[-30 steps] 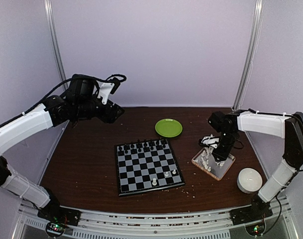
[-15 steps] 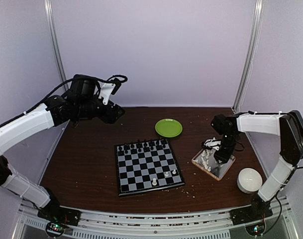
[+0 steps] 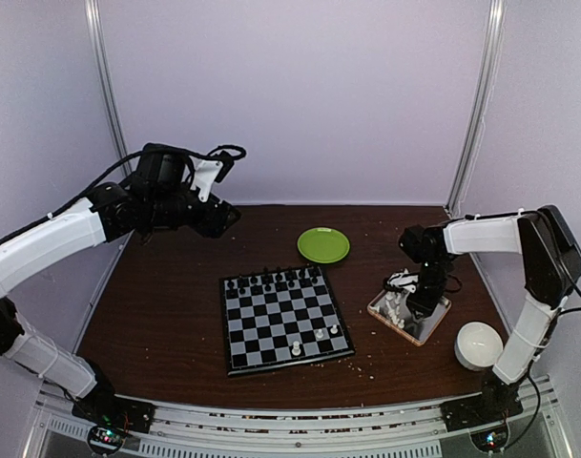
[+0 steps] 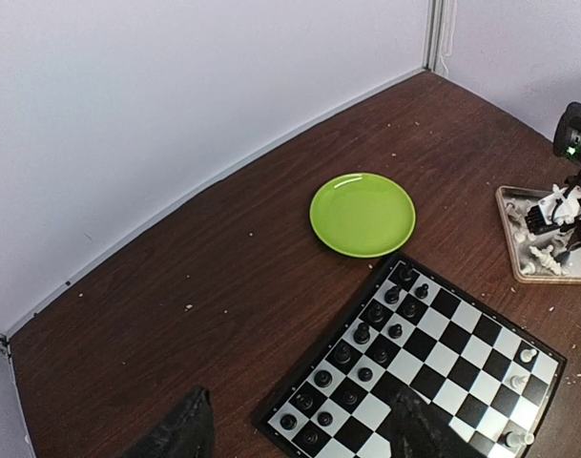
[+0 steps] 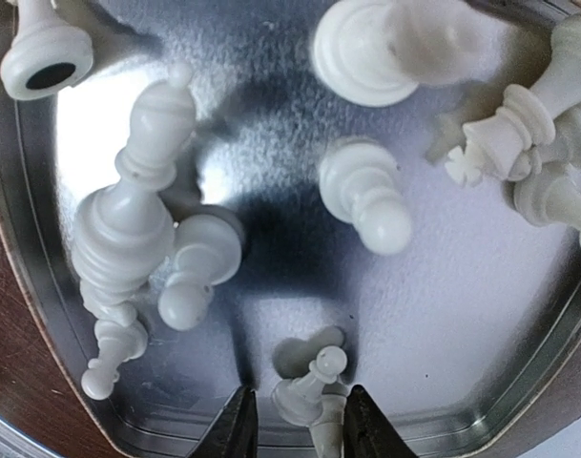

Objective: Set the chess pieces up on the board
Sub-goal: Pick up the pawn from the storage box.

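Found black men (image 3: 271,282) ranked on board (image 3: 271,343); counted three white pieces (image 3: 321,334) placed, most left in tray (image 3: 419,339). Saw right gripper (image 5: 300,429) narrowly parted around one, grip unconfirmed; left gripper (image 4: 300,434) wide, empty

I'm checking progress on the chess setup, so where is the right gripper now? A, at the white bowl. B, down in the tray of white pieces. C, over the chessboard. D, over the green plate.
B: the right gripper is down in the tray, its fingertips either side of one of the loose white chess pieces.
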You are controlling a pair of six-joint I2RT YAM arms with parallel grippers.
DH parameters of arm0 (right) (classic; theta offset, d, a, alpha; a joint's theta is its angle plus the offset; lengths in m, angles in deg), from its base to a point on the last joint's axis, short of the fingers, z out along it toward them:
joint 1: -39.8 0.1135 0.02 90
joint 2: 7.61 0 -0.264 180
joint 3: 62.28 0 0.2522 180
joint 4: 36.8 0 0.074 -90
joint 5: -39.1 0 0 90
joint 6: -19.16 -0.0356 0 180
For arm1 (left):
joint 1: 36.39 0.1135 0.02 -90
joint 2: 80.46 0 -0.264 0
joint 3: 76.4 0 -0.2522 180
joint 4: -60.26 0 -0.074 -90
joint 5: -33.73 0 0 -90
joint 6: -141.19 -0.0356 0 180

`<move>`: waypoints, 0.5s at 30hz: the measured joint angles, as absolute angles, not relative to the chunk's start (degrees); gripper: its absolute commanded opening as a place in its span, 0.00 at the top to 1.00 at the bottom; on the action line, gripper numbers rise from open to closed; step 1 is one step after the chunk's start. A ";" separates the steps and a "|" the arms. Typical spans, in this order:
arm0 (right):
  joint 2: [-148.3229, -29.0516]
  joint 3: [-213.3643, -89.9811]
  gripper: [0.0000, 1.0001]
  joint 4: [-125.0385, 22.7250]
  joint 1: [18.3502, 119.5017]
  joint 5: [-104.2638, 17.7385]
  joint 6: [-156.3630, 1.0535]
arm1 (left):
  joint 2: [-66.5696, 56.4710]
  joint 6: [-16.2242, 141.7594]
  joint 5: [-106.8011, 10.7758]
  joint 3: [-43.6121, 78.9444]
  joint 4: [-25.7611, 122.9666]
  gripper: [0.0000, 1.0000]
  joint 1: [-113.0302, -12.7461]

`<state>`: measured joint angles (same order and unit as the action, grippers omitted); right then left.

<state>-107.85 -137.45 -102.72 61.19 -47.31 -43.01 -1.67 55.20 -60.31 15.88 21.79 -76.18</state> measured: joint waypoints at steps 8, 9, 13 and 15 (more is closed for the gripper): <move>-109.51 -138.82 0.72 -102.55 61.19 -46.19 -43.60 | -1.23 55.20 -60.13 15.42 21.51 0.36 -76.18; -109.73 -139.02 0.72 -102.59 61.19 -46.19 -43.70 | -1.23 55.20 -60.11 15.36 21.48 0.36 -76.18; -110.06 -139.41 0.71 -102.79 61.19 -46.32 -44.05 | -1.15 55.20 -60.11 15.29 21.42 0.36 -76.18; -110.06 -139.41 0.71 -102.79 61.19 -46.72 -44.14 | -0.95 55.20 -60.09 15.25 21.35 0.36 -76.18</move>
<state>-110.06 -139.41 -102.79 61.19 -46.72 -44.14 -0.95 55.20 -60.09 15.25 21.35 -76.18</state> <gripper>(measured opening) 0.286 0.643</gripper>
